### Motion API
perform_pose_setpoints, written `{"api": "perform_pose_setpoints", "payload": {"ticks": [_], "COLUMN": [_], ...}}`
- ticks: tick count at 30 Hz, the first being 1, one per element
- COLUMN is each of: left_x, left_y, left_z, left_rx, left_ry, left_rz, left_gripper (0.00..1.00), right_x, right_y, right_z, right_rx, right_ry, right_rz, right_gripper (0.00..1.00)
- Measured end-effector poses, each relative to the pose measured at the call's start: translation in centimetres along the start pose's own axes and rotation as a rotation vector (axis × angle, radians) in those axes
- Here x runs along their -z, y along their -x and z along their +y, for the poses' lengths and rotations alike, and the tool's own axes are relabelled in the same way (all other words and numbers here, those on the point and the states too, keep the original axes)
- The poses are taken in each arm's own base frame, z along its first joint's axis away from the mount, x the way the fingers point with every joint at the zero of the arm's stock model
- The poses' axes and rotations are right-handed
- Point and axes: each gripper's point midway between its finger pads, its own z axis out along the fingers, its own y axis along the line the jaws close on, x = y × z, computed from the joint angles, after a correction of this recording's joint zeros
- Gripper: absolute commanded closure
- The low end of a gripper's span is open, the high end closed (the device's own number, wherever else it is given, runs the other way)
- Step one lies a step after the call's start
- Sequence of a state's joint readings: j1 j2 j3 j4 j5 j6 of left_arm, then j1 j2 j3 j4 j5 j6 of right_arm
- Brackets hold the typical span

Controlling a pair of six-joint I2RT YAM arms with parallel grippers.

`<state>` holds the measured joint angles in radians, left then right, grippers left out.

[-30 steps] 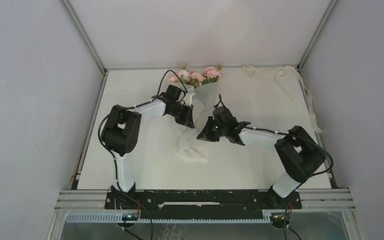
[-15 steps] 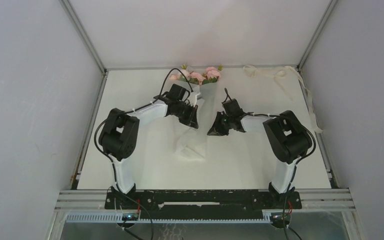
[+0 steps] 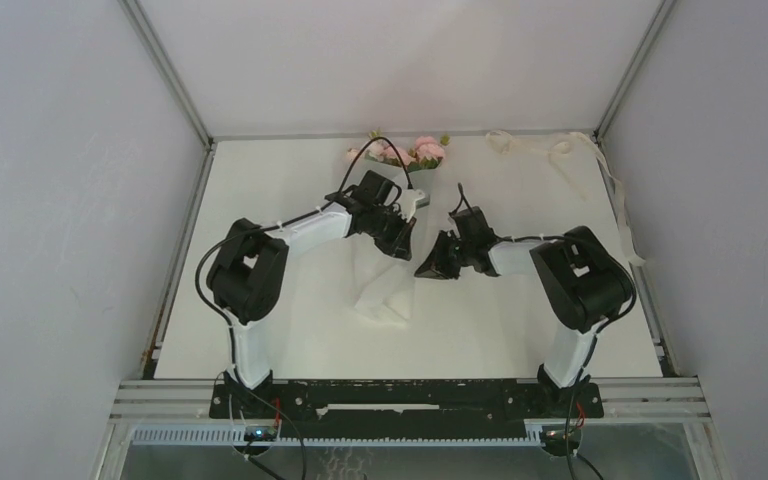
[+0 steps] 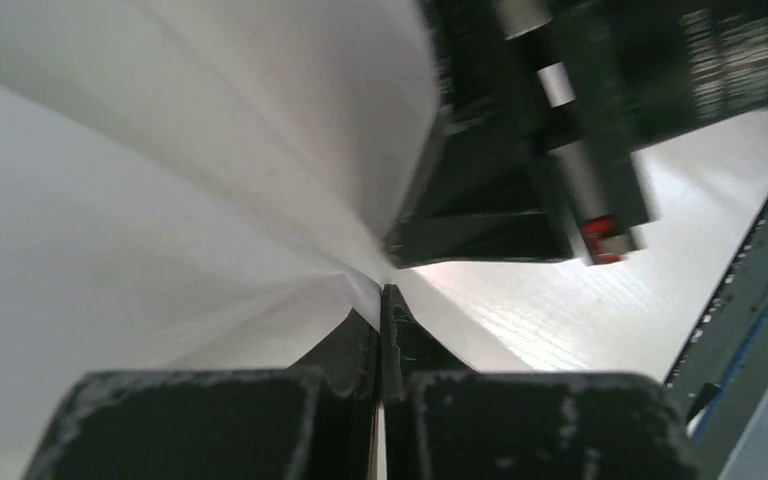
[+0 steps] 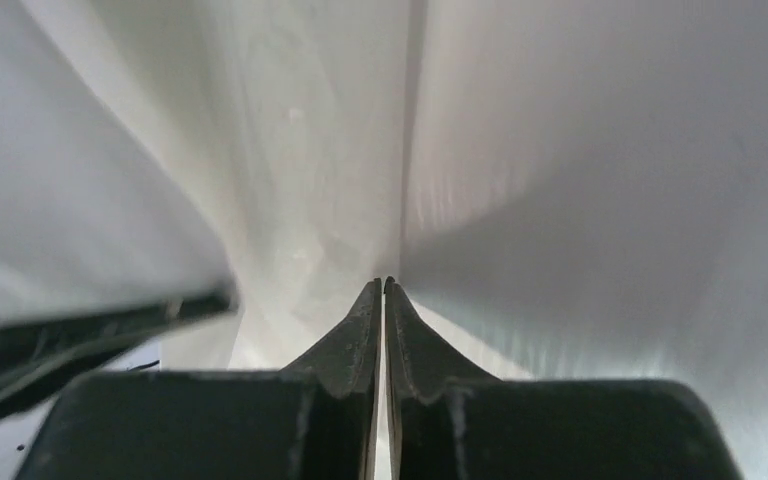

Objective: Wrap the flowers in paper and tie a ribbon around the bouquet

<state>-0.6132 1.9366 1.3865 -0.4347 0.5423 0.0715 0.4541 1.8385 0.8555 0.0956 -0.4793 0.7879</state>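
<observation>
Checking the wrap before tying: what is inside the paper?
Pink flowers poke out of the paper at its far end. Whatever lies further inside, such as their stems, is covered by the paper itself and cannot be seen.

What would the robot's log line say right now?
step: wrapping | left gripper: shut on paper | right gripper: shut, empty | flowers: far edge | ribbon: untouched, far right

Plain white tabletop (image 3: pixel 300 340) fills the booth floor; pale grey wall panels at 9 o'clock (image 3: pixel 50 200), 12 o'clock (image 3: pixel 400 60) and 3 o'clock (image 3: pixel 730 200); bare aluminium posts run up the back corners at 11 (image 3: pixel 165 70) and 1 (image 3: pixel 628 68); silver rail (image 3: pixel 650 400) along the 6 o'clock edge; light's soft and even, shadows pretty faint; can't tell the source.
</observation>
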Motion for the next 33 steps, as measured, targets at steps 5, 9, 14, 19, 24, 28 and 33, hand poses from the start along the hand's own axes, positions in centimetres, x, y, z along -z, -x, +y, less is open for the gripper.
{"api": "perform_pose_setpoints", "payload": {"ticks": [5, 9, 14, 19, 24, 28, 33], "left_x": [-0.9, -1.3, -1.5, -1.6, -1.6, -1.6, -1.6], "left_y": [-1.6, -2.8, -3.2, -3.0, -3.0, -2.9, -2.9], "left_z": [0.9, 1.3, 1.6, 1.6, 1.6, 1.6, 1.6], "left_rx": [-0.057, -0.076, -0.099, -0.104, -0.105, -0.106, -0.106], "left_ry": [0.027, 0.034, 0.037, 0.037, 0.036, 0.037, 0.036], "left_rz": [0.039, 0.064, 0.064, 0.057, 0.055, 0.053, 0.052], "left_gripper": [1.00, 1.00, 1.00, 1.00, 1.00, 1.00, 1.00], "right_x": [2.2, 3.8, 5.4, 5.0, 3.0, 1.2, -0.5], "right_y": [0.1, 1.8, 5.1, 10.0, 13.5, 14.4, 14.4], "right_z": [0.3, 1.9, 2.2, 4.0, 5.8, 5.5, 4.5], "right_rx": [-0.039, -0.029, -0.049, -0.033, -0.004, -0.008, -0.025], "right_ry": [0.018, 0.064, 0.098, 0.143, 0.187, 0.190, 0.184], "right_rz": [-0.043, -0.107, -0.186, -0.229, -0.230, -0.206, -0.166], "right_gripper": [0.71, 0.64, 0.58, 0.56, 0.53, 0.52, 0.53]}}
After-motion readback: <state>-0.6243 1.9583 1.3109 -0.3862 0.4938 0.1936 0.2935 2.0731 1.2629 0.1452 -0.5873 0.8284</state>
